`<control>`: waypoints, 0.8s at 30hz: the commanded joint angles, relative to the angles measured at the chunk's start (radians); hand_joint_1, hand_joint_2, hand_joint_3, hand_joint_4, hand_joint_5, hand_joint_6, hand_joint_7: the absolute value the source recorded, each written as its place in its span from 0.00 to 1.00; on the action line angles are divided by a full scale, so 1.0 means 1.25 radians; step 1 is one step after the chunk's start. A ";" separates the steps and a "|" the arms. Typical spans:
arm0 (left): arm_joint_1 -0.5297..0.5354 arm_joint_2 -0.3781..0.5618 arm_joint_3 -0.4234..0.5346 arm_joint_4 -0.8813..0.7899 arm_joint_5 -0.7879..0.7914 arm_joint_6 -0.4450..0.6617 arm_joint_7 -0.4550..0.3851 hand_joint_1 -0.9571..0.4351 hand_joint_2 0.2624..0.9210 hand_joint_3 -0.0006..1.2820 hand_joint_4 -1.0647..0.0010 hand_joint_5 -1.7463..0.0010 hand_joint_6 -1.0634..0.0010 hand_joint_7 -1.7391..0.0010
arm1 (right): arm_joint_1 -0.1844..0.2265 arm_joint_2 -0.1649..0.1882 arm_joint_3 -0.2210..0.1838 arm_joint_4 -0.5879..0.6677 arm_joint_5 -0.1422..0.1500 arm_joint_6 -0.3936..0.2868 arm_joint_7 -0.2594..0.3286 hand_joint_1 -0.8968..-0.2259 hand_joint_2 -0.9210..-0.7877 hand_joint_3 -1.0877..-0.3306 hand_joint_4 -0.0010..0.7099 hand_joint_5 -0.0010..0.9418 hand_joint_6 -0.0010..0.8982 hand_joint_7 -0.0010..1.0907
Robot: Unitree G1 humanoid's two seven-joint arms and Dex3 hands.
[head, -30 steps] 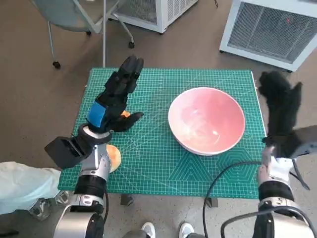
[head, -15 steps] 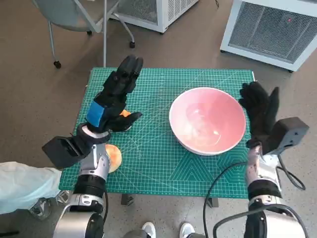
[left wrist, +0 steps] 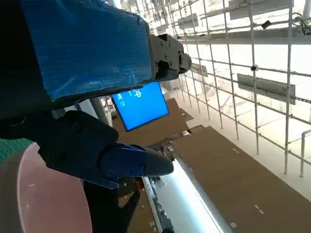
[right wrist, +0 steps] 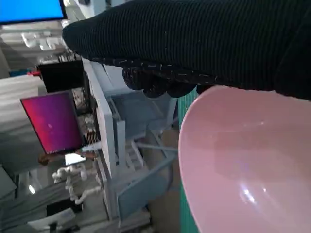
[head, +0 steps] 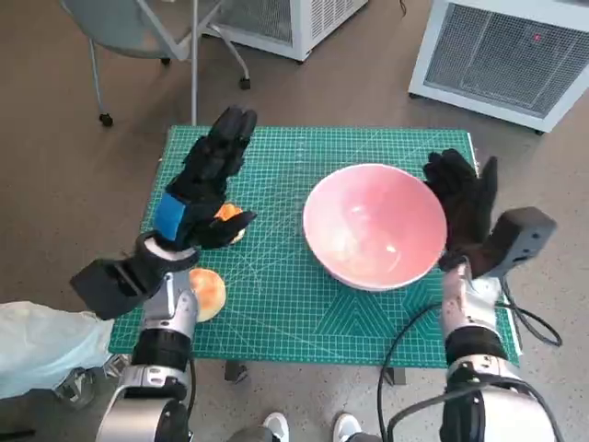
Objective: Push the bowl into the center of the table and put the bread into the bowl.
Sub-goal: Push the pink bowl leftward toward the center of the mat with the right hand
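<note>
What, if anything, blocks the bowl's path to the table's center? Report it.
Nothing visible does. The mat between the bowl and the center is bare; the bread lies off at the left edge, and the right hand touches the bowl's outer side.

Table (head: 276, 313): small, its top covered edge to edge by a green cutting mat (head: 294, 157) printed with a pale grid.

Items resting on the mat:

1 pink bowl (head: 375, 237), upright, its rim against the palm side of the right hand (head: 465, 210), on the half of the mat nearer that hand.

2 bread pieces. 1 orange-toned bread roll (head: 227, 218) lies just under the left hand (head: 204, 180), partly hidden by its thumb. A second, paler roll (head: 206, 293) lies beside the left forearm, near the mat's edge closest to the robot, partly covered by the arm.
</note>
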 commanded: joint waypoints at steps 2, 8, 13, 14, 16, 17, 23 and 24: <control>0.022 0.014 0.009 -0.033 0.001 0.003 0.019 0.31 1.00 0.20 0.92 1.00 0.82 0.99 | -0.017 0.023 -0.012 0.015 0.010 0.036 0.013 0.49 0.00 0.32 0.22 0.00 0.14 0.26; 0.039 0.022 0.010 -0.052 0.004 0.009 0.034 0.31 1.00 0.20 0.92 1.00 0.82 0.99 | -0.036 0.039 -0.017 0.017 0.005 0.051 0.013 0.48 0.00 0.31 0.22 0.01 0.16 0.26; 0.056 0.028 0.012 -0.075 0.002 0.015 0.043 0.31 1.00 0.20 0.92 1.00 0.82 0.99 | -0.046 0.055 -0.020 0.019 0.004 0.057 0.015 0.49 0.00 0.32 0.23 0.01 0.17 0.25; 0.059 0.030 0.013 -0.078 0.003 0.016 0.046 0.31 1.00 0.20 0.92 1.00 0.82 0.99 | -0.048 0.059 -0.020 0.019 0.003 0.058 0.014 0.48 0.00 0.33 0.24 0.01 0.17 0.25; 0.066 0.033 0.014 -0.089 0.003 0.018 0.051 0.31 1.00 0.20 0.92 1.00 0.83 1.00 | -0.052 0.066 -0.018 0.020 0.001 0.059 0.011 0.48 0.00 0.33 0.24 0.01 0.18 0.25; 0.070 0.035 0.014 -0.093 0.005 0.019 0.054 0.31 1.00 0.20 0.92 1.00 0.83 1.00 | -0.055 0.071 -0.018 0.021 -0.001 0.060 0.009 0.47 0.00 0.34 0.25 0.01 0.18 0.25; 0.091 0.042 0.014 -0.123 0.012 0.024 0.072 0.31 1.00 0.20 0.92 1.00 0.83 1.00 | -0.063 0.091 -0.017 0.023 -0.004 0.066 0.007 0.45 0.00 0.35 0.28 0.02 0.19 0.25; 0.094 0.043 0.014 -0.127 0.013 0.025 0.075 0.31 1.00 0.20 0.92 1.00 0.83 1.00 | -0.063 0.093 -0.018 0.024 -0.004 0.068 0.007 0.45 0.00 0.35 0.28 0.02 0.20 0.25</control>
